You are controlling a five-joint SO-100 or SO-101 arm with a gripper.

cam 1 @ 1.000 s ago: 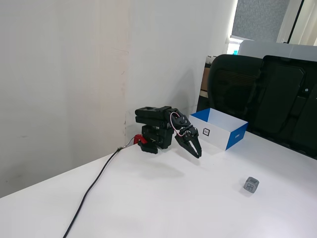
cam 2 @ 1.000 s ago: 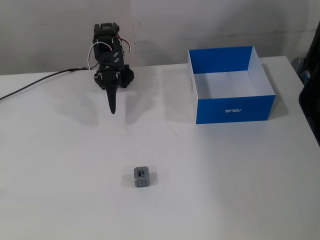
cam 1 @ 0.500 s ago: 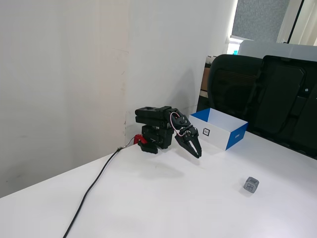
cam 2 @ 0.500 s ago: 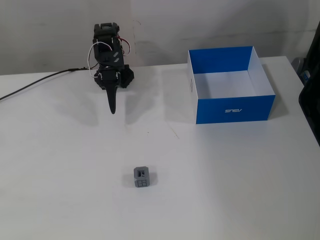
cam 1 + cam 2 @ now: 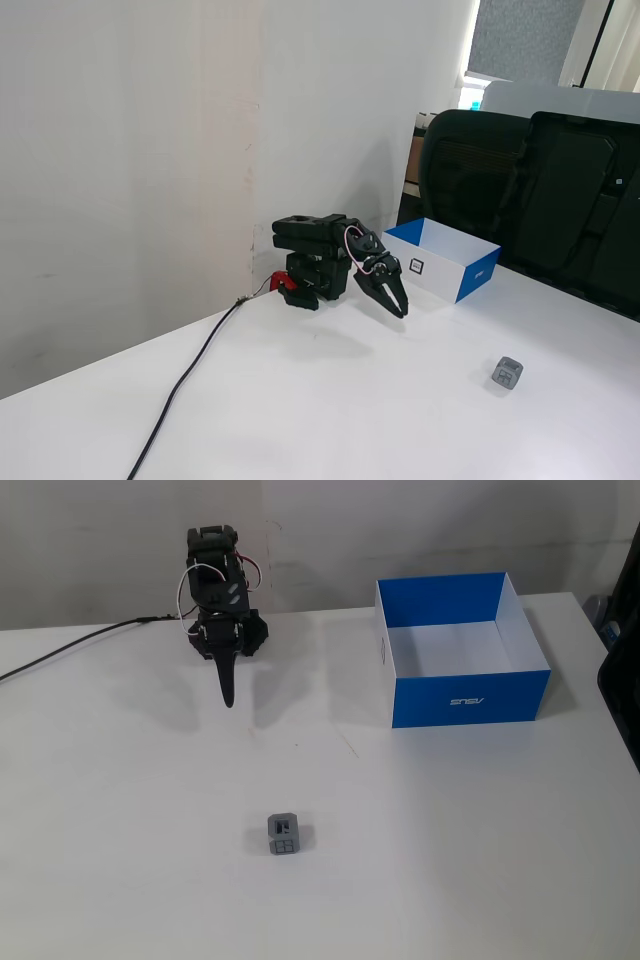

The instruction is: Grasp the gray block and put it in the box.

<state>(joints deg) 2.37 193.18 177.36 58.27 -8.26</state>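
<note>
We saw the gripper (image 5: 397,308) (image 5: 228,698) with its fingers pressed together, holding nothing, its tip hanging above the white table (image 5: 450,860) close to the arm's base. The gray block (image 5: 285,834) (image 5: 507,373) sat on the table, well apart from the gripper. The box (image 5: 461,650) (image 5: 441,259) stood empty, off to the right of the arm in both fixed views.

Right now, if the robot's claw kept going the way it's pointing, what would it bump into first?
Probably just the bare table. The claw points downward and forward, tips together, roughly toward the little gray block, which sits well beyond it. The box is off to one side.
</note>
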